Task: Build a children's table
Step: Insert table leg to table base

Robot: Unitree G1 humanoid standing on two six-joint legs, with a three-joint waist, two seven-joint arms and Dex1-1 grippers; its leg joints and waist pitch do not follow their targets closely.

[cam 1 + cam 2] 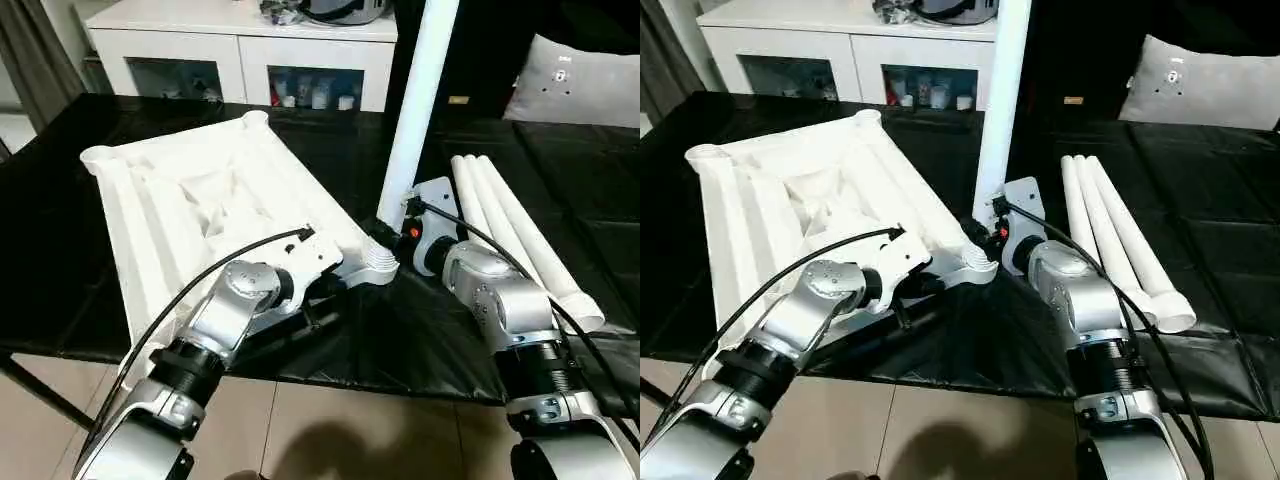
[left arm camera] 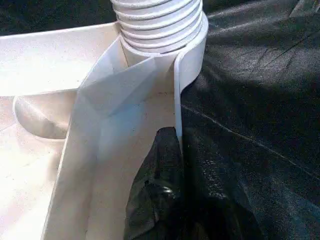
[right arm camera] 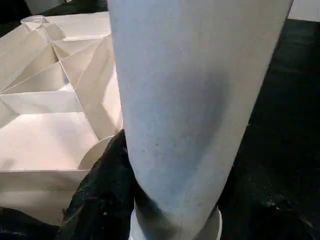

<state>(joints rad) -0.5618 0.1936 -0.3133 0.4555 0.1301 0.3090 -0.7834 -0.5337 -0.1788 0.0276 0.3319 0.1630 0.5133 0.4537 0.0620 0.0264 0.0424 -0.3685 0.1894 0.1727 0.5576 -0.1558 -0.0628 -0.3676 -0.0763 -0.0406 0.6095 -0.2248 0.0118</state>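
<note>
The children's table top (image 1: 190,200) lies upside down on the black-covered work table, its ribbed underside facing up. One white leg (image 1: 420,100) stands upright in the near right corner socket (image 1: 378,262). My right gripper (image 1: 402,230) is closed around the base of this leg, with one black finger (image 3: 100,200) showing beside the tube. My left gripper (image 1: 335,283) is shut on the top's rim just beside that socket, and its finger (image 2: 160,185) lies against the rim wall (image 2: 176,100). Three more legs (image 1: 520,230) lie side by side on the right.
A white cabinet (image 1: 250,50) stands behind the work table and a grey cushion (image 1: 590,80) lies at the back right. The black table's front edge (image 1: 380,385) runs just under my forearms, with tiled floor below.
</note>
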